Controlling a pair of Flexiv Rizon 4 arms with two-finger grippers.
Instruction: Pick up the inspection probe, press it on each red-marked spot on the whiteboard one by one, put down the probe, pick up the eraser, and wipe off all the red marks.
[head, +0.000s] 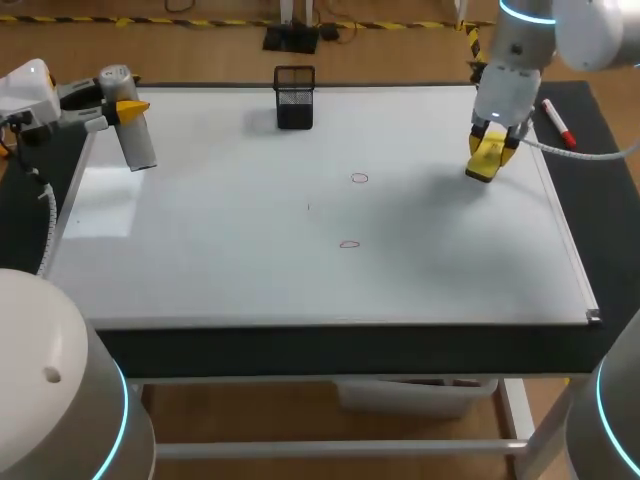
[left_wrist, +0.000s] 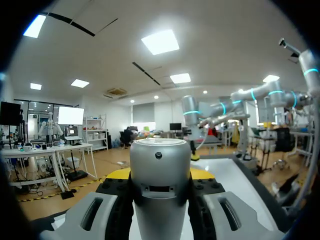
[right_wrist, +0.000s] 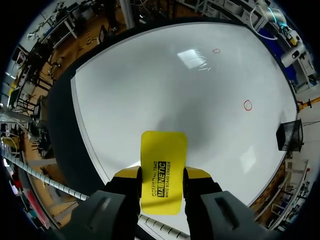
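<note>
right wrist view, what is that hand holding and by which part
The right hand grips a yellow rectangular whiteboard eraser by its two long edges, on the half nearer the wrist.

Open whiteboard (head: 220, 270) around red marks (head: 360, 179); mesh cup (head: 294, 97) at far edge

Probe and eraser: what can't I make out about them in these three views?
- Left wrist view: the probe hides its own far tip.
- Right wrist view: the eraser covers its underside; contact with the whiteboard cannot be told.
- Head view: the holder is too dark inside to see contents.
</note>
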